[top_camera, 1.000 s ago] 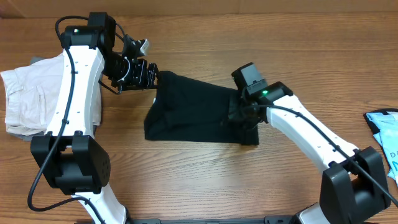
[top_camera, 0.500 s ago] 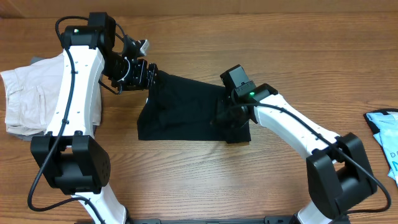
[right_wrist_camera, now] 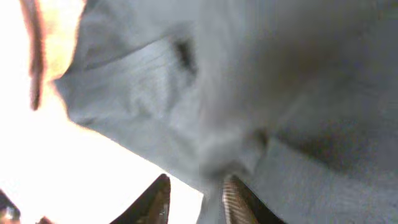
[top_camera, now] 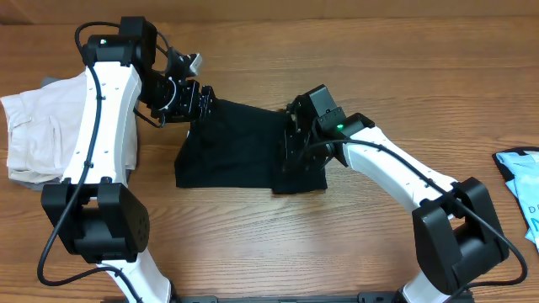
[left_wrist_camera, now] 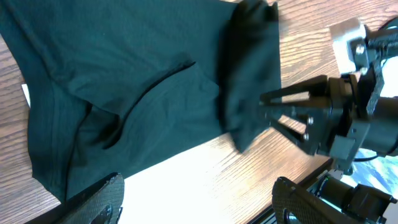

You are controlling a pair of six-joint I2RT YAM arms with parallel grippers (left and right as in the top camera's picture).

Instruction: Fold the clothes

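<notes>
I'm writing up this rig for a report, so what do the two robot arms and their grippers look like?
Both arms match: the left arm and right arm have white shells joined by bulky black joints, a black cable running along each and a small green light near the wrist. The left gripper and right gripper are black, with two slim fingers.

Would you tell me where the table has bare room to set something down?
Bare table lies on the near side of the black T-shirt, between the left arm and right arm, and along the far edge. Another patch separates the right arm from the light blue item. Crowded: around the left tool, right tool and off-white garment.
</notes>
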